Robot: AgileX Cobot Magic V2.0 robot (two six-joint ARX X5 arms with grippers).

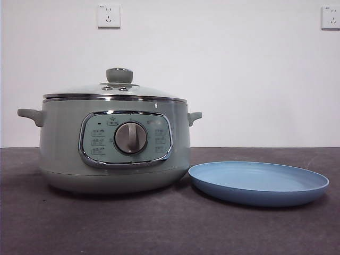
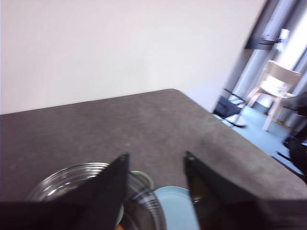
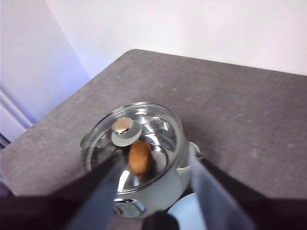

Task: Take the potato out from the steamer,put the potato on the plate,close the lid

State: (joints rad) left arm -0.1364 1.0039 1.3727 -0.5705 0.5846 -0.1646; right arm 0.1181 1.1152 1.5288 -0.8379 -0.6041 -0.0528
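Observation:
The pale-green steamer (image 1: 114, 146) stands on the table with its glass lid (image 1: 117, 90) on it. In the right wrist view the potato (image 3: 140, 157) shows through the lid (image 3: 158, 127), lying inside the steamer (image 3: 160, 194) beside the knob. The light-blue plate (image 1: 258, 182) lies empty right of the steamer. My right gripper (image 3: 158, 165) hangs high above the steamer, open and empty. My left gripper (image 2: 157, 167) is also high above, open and empty, over the lid (image 2: 72, 184) and the plate (image 2: 172, 208). Neither gripper shows in the front view.
The dark grey table (image 1: 159, 228) runs to a white wall with two sockets (image 1: 108, 16). In the left wrist view the table's rounded corner (image 2: 177, 93) and a chair (image 2: 276, 84) beyond it show.

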